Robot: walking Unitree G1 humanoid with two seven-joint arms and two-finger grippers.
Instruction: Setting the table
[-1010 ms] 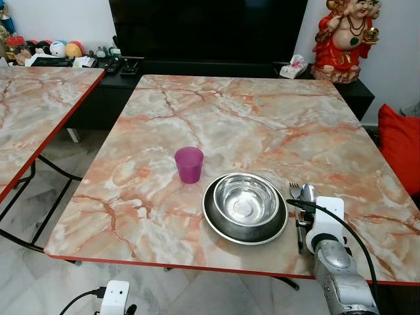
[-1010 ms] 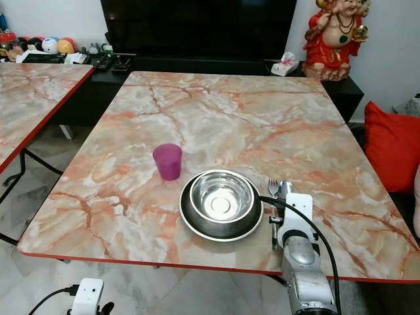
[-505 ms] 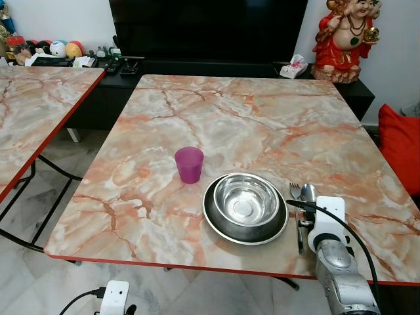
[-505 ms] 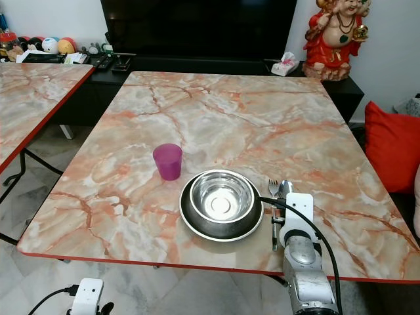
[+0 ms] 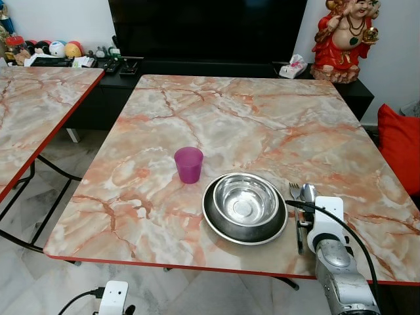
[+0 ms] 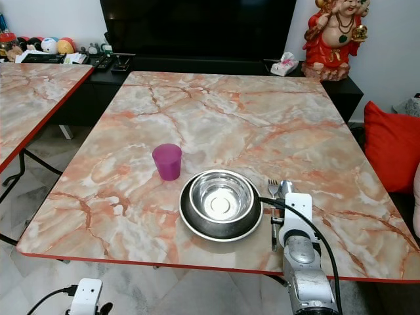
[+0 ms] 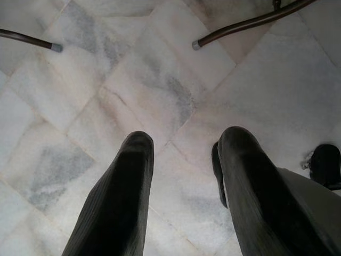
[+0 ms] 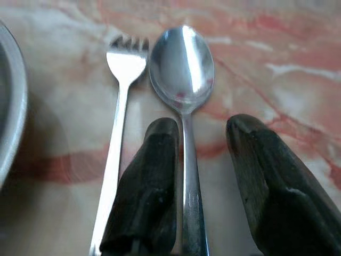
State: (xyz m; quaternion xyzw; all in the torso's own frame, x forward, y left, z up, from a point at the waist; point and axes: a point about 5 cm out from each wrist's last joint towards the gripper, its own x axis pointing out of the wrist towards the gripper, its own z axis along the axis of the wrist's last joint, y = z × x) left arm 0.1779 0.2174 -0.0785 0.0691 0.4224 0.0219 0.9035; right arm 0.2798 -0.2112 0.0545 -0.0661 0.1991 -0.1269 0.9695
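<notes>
The right arm's wrist housing is covering the handle of the spoon, not that of the fork. In the right wrist view both handles are running off the frame edge. The second table and the red cushion are being cut off by the frame edges.
</notes>
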